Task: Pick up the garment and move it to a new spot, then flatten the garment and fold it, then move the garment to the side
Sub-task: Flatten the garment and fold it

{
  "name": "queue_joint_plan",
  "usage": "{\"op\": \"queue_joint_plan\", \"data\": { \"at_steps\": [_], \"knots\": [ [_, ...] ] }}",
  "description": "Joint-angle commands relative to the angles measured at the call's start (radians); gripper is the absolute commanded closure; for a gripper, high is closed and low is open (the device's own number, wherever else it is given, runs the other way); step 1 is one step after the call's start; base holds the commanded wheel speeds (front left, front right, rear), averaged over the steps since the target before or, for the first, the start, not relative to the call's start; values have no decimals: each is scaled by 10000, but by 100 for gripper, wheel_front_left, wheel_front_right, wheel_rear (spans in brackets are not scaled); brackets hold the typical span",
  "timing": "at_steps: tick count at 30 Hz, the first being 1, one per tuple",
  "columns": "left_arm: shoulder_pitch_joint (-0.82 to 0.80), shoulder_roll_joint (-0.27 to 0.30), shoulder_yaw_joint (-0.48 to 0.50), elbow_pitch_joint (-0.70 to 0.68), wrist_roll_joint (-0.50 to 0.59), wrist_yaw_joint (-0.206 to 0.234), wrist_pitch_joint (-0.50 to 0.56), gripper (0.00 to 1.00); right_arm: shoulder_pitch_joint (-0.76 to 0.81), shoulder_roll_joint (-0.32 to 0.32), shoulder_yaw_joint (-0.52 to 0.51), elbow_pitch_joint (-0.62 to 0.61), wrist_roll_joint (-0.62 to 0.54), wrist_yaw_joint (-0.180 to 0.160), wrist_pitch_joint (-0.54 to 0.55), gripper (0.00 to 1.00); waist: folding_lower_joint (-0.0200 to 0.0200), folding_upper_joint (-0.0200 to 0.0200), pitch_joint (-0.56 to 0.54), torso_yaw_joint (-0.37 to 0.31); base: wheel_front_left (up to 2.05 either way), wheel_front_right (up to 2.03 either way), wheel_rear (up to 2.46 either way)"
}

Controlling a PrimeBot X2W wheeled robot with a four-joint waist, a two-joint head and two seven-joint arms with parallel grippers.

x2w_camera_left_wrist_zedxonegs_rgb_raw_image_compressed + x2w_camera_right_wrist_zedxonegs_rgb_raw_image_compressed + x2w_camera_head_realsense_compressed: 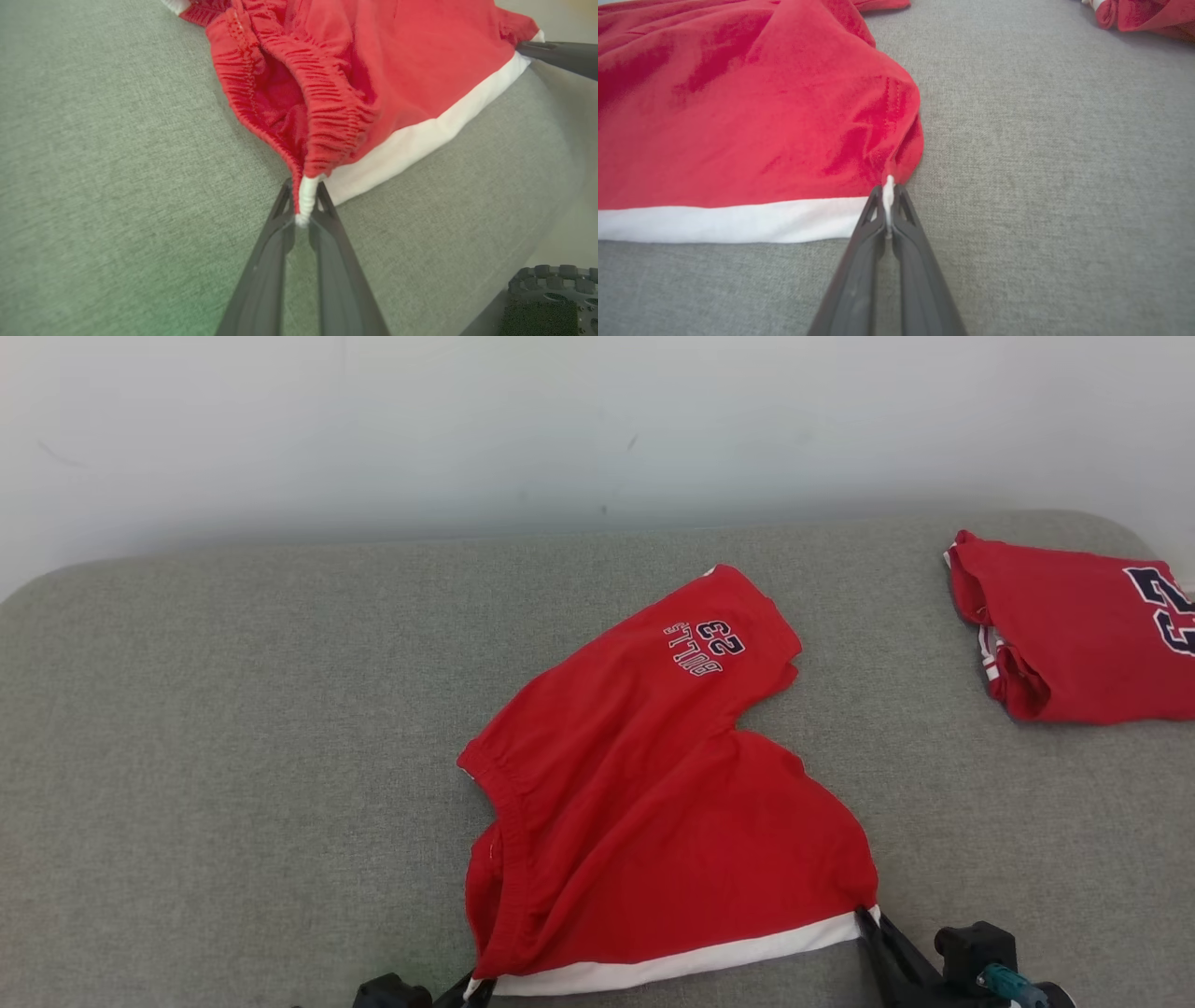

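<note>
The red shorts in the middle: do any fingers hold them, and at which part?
Yes. Both grippers pinch the red shorts at the white band: the left gripper at its end by the waistband, the right gripper at the other end.

Robot takes hold: its left tool and right tool sit low and well apart, at the head view's lower left and lower right. Each has its two long dark fingers pressed together, pinching a near corner of the garment. Both tools point forward, away from the robot's body.
</note>
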Motion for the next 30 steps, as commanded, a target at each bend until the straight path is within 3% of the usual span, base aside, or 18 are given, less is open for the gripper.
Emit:
{"op": "queue_joint_plan", "data": {
  "at_steps": [1, 10, 17, 24, 30],
  "knots": [
    [-19, -11, 27, -9, -123, 9, -134, 100, 58, -28, -13, -20, 96, -30, -39, 100, -1, 0, -76, 23, 0, 0, 0],
    [342, 226, 237, -1024, -337, 116, -530, 100, 640, -353, -49, -1651, 744, -30, -47, 100, -1, 0, -305, 55, 0, 0, 0],
    [-754, 727, 554, -2553, -371, 131, -86, 100, -525, -922, 370, -3161, 1348, -30, 491, 100, -1, 0, -191, -121, 0, 0, 0],
    [-4013, 1283, 585, -3456, -852, 11, 1398, 100, -3462, -1712, 775, -3938, 2243, -30, 1725, 100, -1, 0, 838, -208, 0, 0, 0],
    [-8077, 1353, 110, -2893, -2333, 12, 2401, 100, -7396, -2002, 891, -2992, 2847, -30, 2508, 100, -1, 0, 2583, -340, 0, 0, 0]
  ]
}}
